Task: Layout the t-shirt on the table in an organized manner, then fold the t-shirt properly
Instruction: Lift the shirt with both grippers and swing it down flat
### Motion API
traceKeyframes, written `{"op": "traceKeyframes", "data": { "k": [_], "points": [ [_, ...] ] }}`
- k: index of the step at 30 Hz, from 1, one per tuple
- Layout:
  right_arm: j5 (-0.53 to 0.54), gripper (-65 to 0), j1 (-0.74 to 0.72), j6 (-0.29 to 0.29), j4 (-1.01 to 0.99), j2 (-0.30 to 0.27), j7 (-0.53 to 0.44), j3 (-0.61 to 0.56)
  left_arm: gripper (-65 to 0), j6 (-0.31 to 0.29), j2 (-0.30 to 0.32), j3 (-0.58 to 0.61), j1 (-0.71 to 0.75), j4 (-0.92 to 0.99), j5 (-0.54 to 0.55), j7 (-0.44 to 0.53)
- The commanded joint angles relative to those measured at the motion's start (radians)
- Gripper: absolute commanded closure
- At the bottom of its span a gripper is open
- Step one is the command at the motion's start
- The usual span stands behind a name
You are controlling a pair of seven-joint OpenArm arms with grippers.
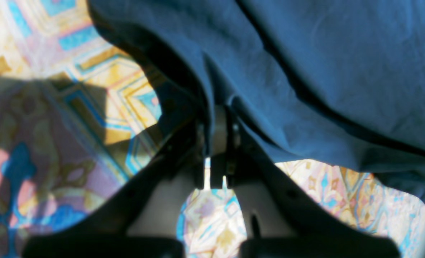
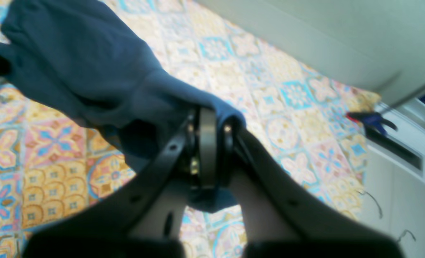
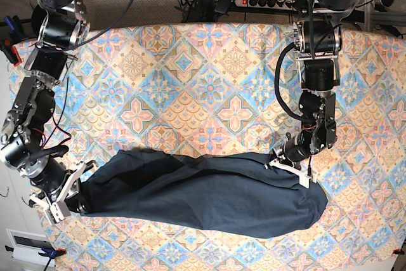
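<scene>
1. One t-shirt, dark navy and plain, lies on the table as a long bunched band, except for its left end, which is held up well above it. Its long axis runs across the base view from lower left to right, dipping slightly toward the right end.
2. The band sits in the near half of the table. Its left end is narrow where it is gathered, and its right end is rounded and wider.
3. The right hand is closed on the t-shirt's left end, near the table's near-left corner. In the right wrist view the cloth wraps over and between its fingers.
4. The left hand is closed on a fold of the t-shirt along the band's upper edge, toward its right end. In the left wrist view the fabric drapes up and away from the pinched fingers.
5. Two arms are in view, one at each side of the table.
6. The far half of the patterned table, between the arm bases, is bare. A narrower strip of pattern shows between the t-shirt and the near edge.
7. Past the table's left edge, a clamp with a red tip sits by a white ledge.
</scene>
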State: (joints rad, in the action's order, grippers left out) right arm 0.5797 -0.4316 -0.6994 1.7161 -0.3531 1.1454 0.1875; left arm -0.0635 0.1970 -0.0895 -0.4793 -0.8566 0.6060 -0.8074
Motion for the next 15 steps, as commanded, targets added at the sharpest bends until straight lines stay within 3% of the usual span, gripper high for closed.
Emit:
{"op": "traceKeyframes", "data": {
  "k": [1, 4, 9, 15],
  "points": [
    [0.006, -1.1, -0.019, 0.001, 0.017, -0.017, -0.018, 0.023, 0.0, -0.009, 0.009, -0.005, -0.039, -0.048, 0.021, 0.012],
    [0.009, -1.1, -0.009, 0.001, 0.015, -0.019, -0.018, 0.053, 0.0, -0.011, 0.029, -0.005, -0.032, -0.151, 0.070, -0.027],
    [0.009, -1.0, 0.030, 0.001, 0.019, -0.022, -0.017, 0.077, 0.0, -0.017, 0.161, -0.071, -0.031, -0.250, 0.263, -0.171],
    [0.009, -0.9, 0.095, 0.001, 0.060, -0.080, -0.017, 0.080, 0.0, -0.019, 0.391, -0.206, 0.077, -0.330, 0.625, -0.320]
  ]
}}
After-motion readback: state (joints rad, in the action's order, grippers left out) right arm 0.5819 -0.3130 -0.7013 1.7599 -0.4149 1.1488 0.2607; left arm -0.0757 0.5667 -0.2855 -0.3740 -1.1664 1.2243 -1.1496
